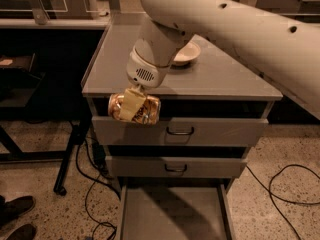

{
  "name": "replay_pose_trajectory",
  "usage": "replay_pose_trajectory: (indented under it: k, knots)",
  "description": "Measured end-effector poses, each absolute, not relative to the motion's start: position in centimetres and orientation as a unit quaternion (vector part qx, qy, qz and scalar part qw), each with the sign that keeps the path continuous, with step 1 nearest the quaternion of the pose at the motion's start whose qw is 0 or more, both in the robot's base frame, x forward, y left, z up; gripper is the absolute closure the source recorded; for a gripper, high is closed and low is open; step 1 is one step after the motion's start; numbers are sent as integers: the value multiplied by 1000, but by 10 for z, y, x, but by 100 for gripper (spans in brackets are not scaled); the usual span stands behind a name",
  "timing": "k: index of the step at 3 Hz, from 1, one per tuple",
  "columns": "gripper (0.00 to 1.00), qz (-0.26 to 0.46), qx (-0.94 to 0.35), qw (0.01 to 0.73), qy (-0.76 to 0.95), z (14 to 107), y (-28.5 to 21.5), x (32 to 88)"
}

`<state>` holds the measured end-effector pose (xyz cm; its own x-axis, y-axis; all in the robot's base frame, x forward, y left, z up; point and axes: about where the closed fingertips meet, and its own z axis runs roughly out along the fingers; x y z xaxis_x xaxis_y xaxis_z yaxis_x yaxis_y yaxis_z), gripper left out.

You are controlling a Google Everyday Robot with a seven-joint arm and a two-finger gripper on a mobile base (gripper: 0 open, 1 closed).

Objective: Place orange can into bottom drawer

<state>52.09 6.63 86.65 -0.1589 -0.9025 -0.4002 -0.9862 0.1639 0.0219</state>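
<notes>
The can (149, 113) is a shiny orange-gold cylinder with mottled print. It lies on its side in the air, just in front of the cabinet (225, 81) and just above the level of its smooth grey top. My claw (133, 105) is clamped around the can's middle, one flat tan finger (129, 103) crossing its near face. The drawer (172, 214), a shallow grey metal tray with thin side walls, stands pulled out at the bottom, well below the can. A cream round bowl (184, 54) sits on the cabinet. My thick white arm (235, 24) reaches in from the upper right, wrist bent down over the front edge
</notes>
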Motion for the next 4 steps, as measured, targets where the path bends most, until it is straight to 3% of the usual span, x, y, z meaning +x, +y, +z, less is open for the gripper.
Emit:
replay_pose_trajectory:
  k: [3,4]
  knots:
    - [100,206,-550,71,806,713,61,491]
    - [100,212,-545,68,808,705,61,489]
